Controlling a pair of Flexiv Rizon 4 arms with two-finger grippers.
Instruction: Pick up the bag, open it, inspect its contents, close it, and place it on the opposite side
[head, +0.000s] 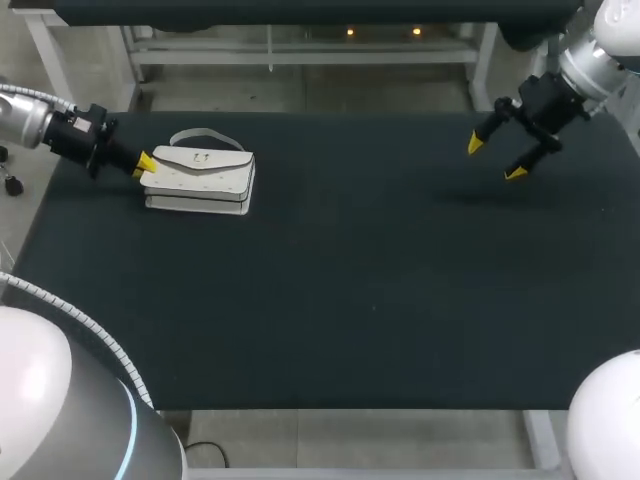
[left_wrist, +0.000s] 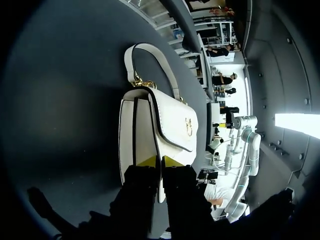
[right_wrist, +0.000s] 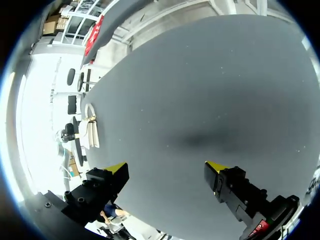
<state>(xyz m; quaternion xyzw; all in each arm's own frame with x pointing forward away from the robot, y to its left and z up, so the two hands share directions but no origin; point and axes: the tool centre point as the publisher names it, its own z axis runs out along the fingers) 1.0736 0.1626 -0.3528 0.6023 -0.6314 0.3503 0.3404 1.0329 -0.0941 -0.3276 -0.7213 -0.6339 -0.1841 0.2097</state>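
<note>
A white handbag (head: 200, 180) with a gold clasp and a short handle (head: 205, 135) lies flat at the far left of the black table (head: 350, 300). My left gripper (head: 146, 165) is at the bag's left end. In the left wrist view its yellow tips (left_wrist: 160, 161) stand close together, pinching the edge of the bag's front panel between them. My right gripper (head: 493, 158) hovers wide open above the far right of the table, holding nothing. In the right wrist view its gripper (right_wrist: 167, 167) is open over bare table, and the bag (right_wrist: 92, 132) is small and far off to the left.
Dark tabletop stretches between the bag and my right arm. White rounded parts of the robot's body (head: 60, 400) cover the near corners in the head view.
</note>
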